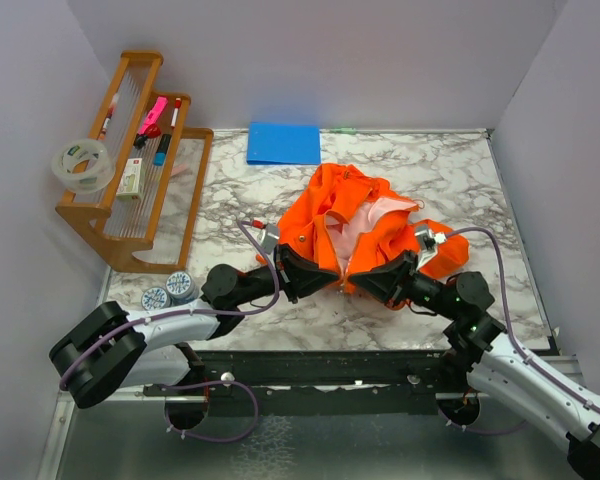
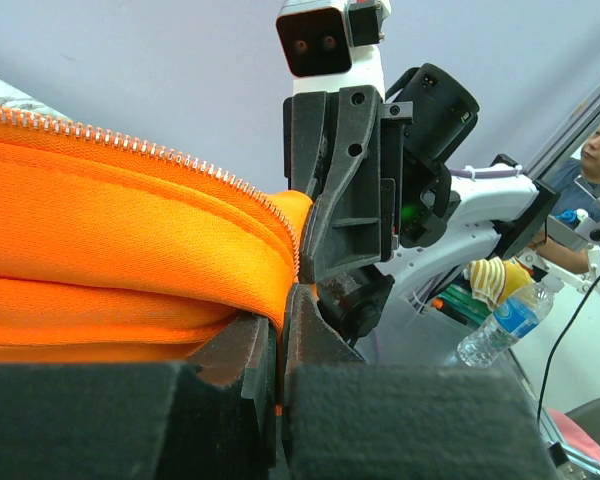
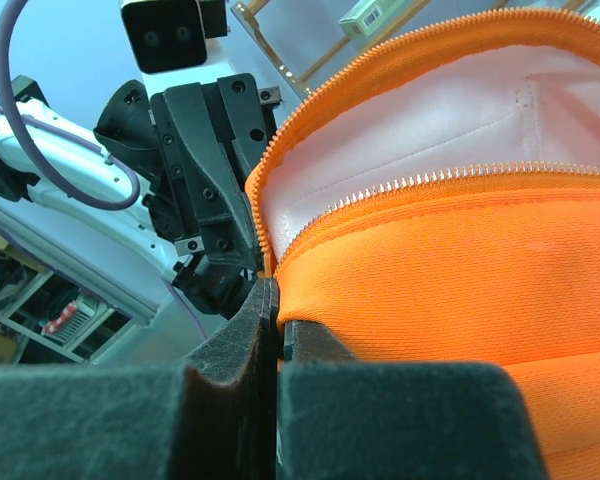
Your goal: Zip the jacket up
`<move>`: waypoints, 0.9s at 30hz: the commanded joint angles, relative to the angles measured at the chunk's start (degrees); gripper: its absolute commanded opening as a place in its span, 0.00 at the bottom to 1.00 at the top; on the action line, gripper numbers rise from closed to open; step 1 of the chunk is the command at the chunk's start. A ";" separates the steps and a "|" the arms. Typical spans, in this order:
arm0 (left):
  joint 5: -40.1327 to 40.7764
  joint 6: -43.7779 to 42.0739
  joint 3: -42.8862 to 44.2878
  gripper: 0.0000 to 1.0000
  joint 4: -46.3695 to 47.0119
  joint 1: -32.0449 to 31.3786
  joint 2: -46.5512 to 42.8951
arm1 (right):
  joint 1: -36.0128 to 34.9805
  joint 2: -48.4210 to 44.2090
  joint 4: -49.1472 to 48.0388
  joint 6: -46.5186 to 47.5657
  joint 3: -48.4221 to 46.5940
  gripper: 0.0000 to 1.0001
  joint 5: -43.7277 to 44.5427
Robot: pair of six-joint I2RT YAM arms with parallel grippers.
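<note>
The orange jacket lies open on the marble table, pink lining showing, front halves apart. My left gripper is shut on the bottom hem of its left half; orange fabric and metal zipper teeth fill the left wrist view, with the gripper pinching the cloth edge. My right gripper is shut on the bottom of the right half; the right wrist view shows the gripper nipping the hem below the zipper teeth. The two grippers face each other, almost touching.
A flat blue rectangle lies at the back of the table. A wooden rack with markers and a tape roll stands at the left. Two small round tins sit near the left arm. Grey walls enclose the table.
</note>
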State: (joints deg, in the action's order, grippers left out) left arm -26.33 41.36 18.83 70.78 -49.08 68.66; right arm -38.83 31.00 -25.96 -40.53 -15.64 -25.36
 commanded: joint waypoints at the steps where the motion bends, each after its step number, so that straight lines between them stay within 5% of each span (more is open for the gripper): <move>1: 0.19 -0.58 -0.62 0.00 2.82 0.04 -1.27 | 0.06 -1.99 -2.90 -0.68 -0.89 0.00 0.29; 27: -2.67 0.12 -0.11 0.00 4.41 0.04 -0.96 | 0.06 -0.45 0.36 -0.46 -1.55 0.00 3.14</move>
State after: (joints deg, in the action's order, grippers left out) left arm -26.96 41.34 18.83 70.94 -49.08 68.66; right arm -38.83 30.11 -25.56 -40.64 -15.64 -23.66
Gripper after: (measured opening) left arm 0.036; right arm 0.022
